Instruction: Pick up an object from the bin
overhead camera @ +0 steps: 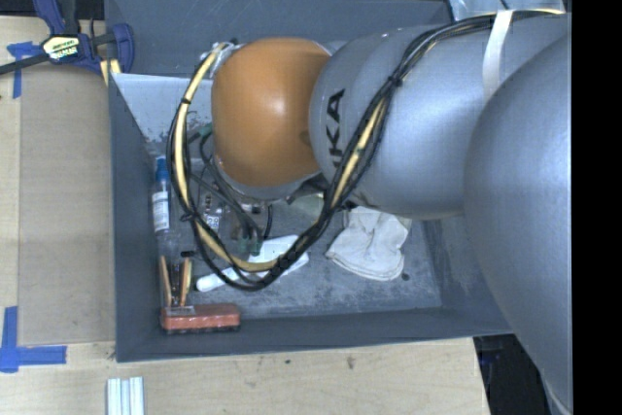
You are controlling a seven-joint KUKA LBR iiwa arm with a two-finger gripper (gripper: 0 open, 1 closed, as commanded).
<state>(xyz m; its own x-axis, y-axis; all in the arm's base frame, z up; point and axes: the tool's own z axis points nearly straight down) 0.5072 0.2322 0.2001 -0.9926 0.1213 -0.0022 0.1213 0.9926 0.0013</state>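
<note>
Bottle (159,207) lies left of gripper (238,214), blue cap pointing up the view; gripper's state cannot be told.

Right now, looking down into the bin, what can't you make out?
- Middle of the bin, camera view: covered by the orange wrist cover and grey arm; whatever lies beneath is hidden.
- White cloth: its upper edge runs under the arm.
- White piece: partly under the cables, kind unclear.
- Small bottle: label too small to read.

My bin (311,296) holds a white cloth (369,243); left of the cloth lie a brush (199,316) and a bottle (160,204).
</note>
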